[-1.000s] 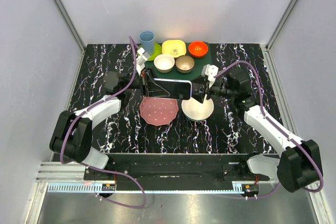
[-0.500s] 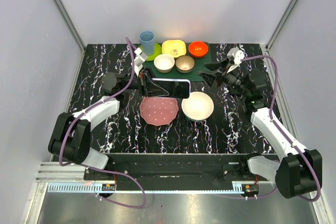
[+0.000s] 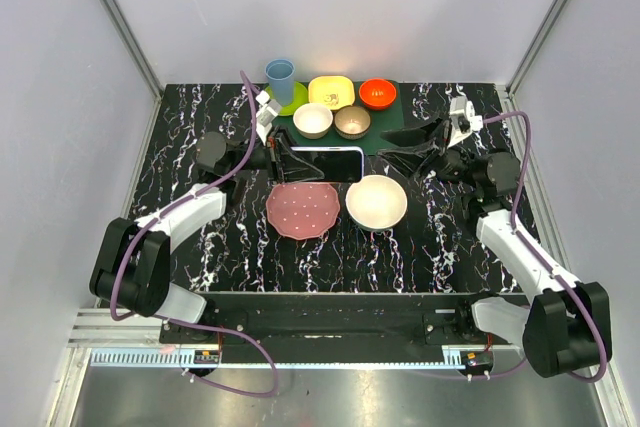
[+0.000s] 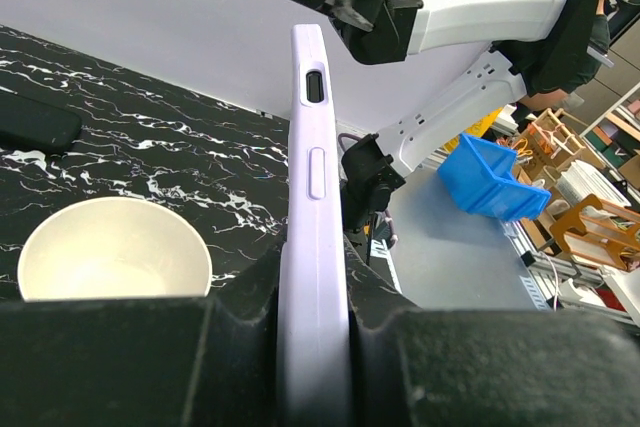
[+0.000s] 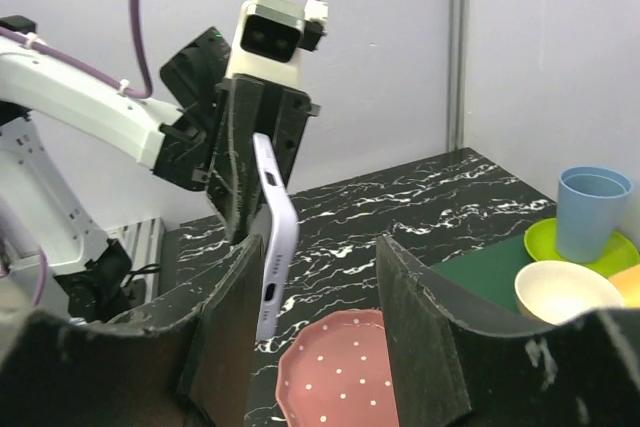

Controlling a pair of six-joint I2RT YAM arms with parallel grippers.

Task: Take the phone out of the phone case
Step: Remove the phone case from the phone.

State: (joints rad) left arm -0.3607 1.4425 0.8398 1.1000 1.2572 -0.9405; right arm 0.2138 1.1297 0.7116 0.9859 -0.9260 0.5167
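The phone (image 3: pixel 326 164), black screen up, sits in the pale lavender phone case (image 3: pixel 358 152), held level above the table behind the pink plate. My left gripper (image 3: pixel 287 161) is shut on its left end. In the left wrist view the case (image 4: pixel 314 177) stands edge-on between my fingers (image 4: pixel 230 347), with the gripper (image 4: pixel 315 292) clamped on it. My right gripper (image 3: pixel 395 150) is open and empty, to the right of the phone and clear of it. In the right wrist view the gripper (image 5: pixel 320 244) is spread wide, and the case (image 5: pixel 274 237) hangs ahead near the left finger (image 5: pixel 232 327).
A pink dotted plate (image 3: pixel 303 212) and a cream bowl (image 3: pixel 376 203) lie below the phone. Behind it, a dark green mat (image 3: pixel 383 133) holds two small bowls, a yellow dish (image 3: pixel 331 91) and a red bowl (image 3: pixel 377 93). A blue cup (image 3: pixel 280 76) stands at the back left.
My right gripper has come off the phone's right end, opened, and drawn back to the right. My left gripper still holds the phone, shifted slightly toward the back.
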